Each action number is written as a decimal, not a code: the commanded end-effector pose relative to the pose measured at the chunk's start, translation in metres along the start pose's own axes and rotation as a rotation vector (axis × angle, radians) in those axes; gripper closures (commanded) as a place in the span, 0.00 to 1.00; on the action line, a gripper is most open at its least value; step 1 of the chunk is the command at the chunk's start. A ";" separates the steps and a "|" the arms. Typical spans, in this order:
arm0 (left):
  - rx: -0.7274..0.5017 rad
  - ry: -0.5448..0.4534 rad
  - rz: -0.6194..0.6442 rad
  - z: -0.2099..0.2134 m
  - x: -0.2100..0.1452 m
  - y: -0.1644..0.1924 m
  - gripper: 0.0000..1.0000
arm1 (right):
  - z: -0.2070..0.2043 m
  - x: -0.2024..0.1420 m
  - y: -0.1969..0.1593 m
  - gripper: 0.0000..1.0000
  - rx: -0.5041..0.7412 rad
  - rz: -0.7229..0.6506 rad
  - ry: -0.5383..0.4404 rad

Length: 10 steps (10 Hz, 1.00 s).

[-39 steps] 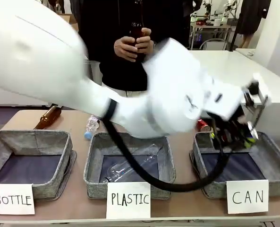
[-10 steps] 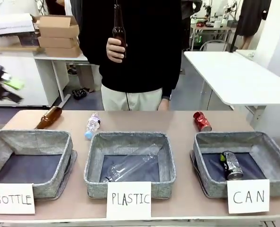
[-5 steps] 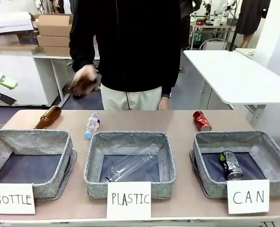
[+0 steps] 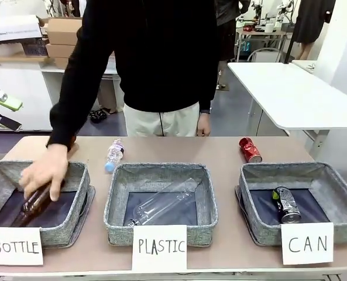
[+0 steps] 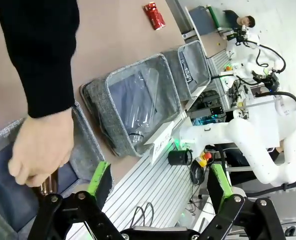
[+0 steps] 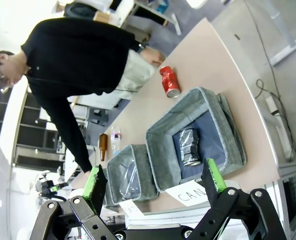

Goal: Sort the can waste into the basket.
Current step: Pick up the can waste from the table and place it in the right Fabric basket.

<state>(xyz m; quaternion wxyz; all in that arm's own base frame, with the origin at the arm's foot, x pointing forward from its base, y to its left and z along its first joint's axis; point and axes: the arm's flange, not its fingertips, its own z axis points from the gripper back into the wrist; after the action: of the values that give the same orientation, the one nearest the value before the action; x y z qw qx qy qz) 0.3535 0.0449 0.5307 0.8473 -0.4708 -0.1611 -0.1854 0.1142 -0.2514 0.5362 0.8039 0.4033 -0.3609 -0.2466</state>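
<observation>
Table (image 4: 220, 155): red can (image 4: 250, 150) far from fingers (image 6: 209, 175).

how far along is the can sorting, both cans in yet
One done: the black can lies in the CAN basket. Nothing in hand: the left end effector and right end effector are open and empty. Left: the red can, on the table behind that basket.

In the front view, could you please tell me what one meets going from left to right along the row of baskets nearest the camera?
BOTTLE basket, where the person's hand lowers a brown bottle → PLASTIC basket holding a clear plastic bottle → CAN basket holding the black can.
</observation>
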 end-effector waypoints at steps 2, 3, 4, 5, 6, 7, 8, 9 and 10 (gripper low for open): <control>-0.005 0.018 -0.016 0.004 0.001 0.000 0.00 | 0.006 -0.002 -0.001 0.00 0.004 0.007 -0.023; -0.005 0.018 -0.016 0.004 0.001 0.000 0.00 | 0.006 -0.002 -0.001 0.00 0.004 0.007 -0.023; -0.005 0.018 -0.016 0.004 0.001 0.000 0.00 | 0.000 0.000 0.000 0.00 0.000 0.000 0.000; -0.005 0.018 -0.016 0.004 0.001 0.000 0.00 | -0.023 0.000 0.033 0.00 -0.166 0.164 -0.052; -0.005 0.018 -0.016 0.004 0.001 0.000 0.00 | -0.075 -0.001 0.075 0.00 -0.282 0.413 -0.036; -0.005 0.018 -0.016 0.004 0.001 0.000 0.00 | -0.122 0.004 0.103 0.00 -0.363 0.593 -0.016; -0.005 0.018 -0.016 0.004 0.001 0.000 0.00 | -0.168 0.010 0.129 0.00 -0.419 0.706 0.027; -0.005 0.018 -0.016 0.004 0.001 0.000 0.00 | -0.212 0.018 0.146 0.00 -0.561 0.817 -0.023; -0.005 0.018 -0.016 0.004 0.001 0.000 0.00 | -0.246 0.011 0.155 0.00 -0.555 0.855 0.034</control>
<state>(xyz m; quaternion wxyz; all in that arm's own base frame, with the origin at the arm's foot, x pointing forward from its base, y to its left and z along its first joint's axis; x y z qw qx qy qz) 0.3556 0.0452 0.5294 0.8474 -0.4712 -0.1588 -0.1864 0.3023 -0.0556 0.5986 0.9144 0.0553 -0.4011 0.0004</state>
